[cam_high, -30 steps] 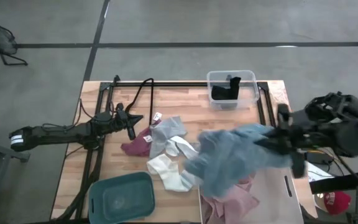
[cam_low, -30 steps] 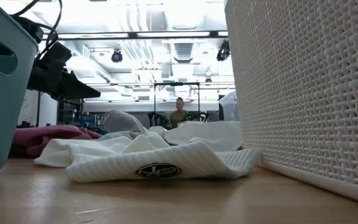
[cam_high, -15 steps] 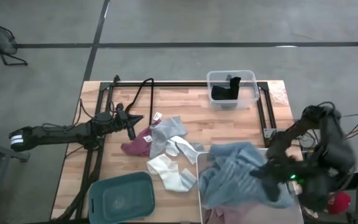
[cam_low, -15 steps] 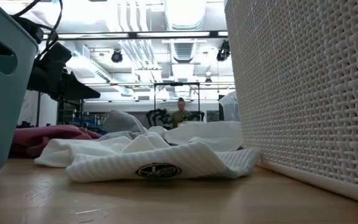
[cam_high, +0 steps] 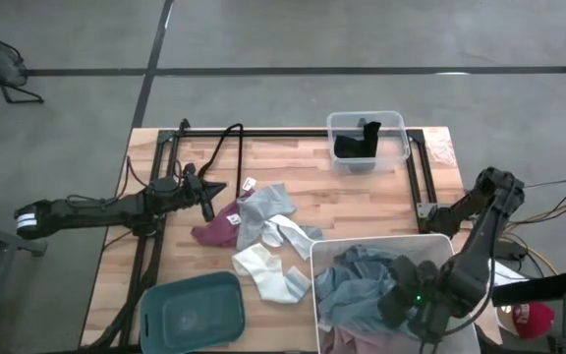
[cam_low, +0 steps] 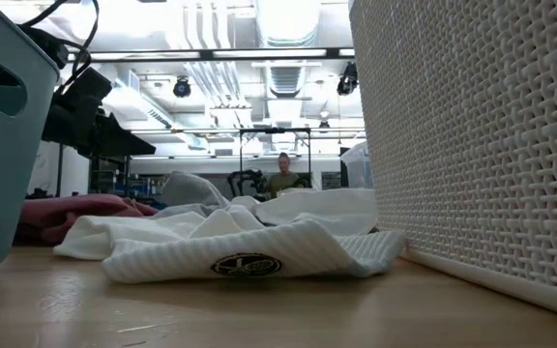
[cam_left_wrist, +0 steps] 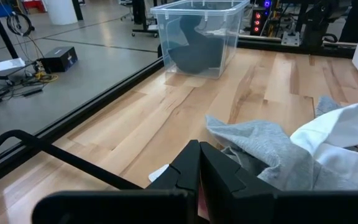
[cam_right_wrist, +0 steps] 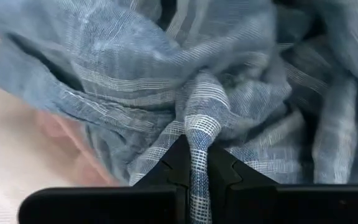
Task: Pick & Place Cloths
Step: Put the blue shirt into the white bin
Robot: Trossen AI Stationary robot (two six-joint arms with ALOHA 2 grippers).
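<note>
Your right end effector (cam_right_wrist: pixel 193 163) clenched on blue-striped cloth (cam_high: pixel 357 285), inside white bin (cam_high: pixel 314 258) at worktop's 5 o'clock; left end effector (cam_left_wrist: pixel 199 163) clenched, empty.

Blue-striped cloth (cam_high: pixel 357 285) sits crumpled inside the white bin (cam_high: pixel 376 246), a fold pinched tight in the right pincer (cam_right_wrist: pixel 197 163), pink cloth (cam_high: pixel 347 341) peeking beneath. On the table (cam_high: pixel 293 162), maroon (cam_high: pixel 212 233), grey (cam_high: pixel 261 208) and white pieces (cam_high: pixel 271 273) lie bunched together; a black cloth (cam_high: pixel 360 143) slumps in the clear tub (cam_high: pixel 398 138).

Right pincer (cam_right_wrist: pixel 193 163) clamped, lowered; left pincer (cam_left_wrist: pixel 199 167) closed, idle.
</note>
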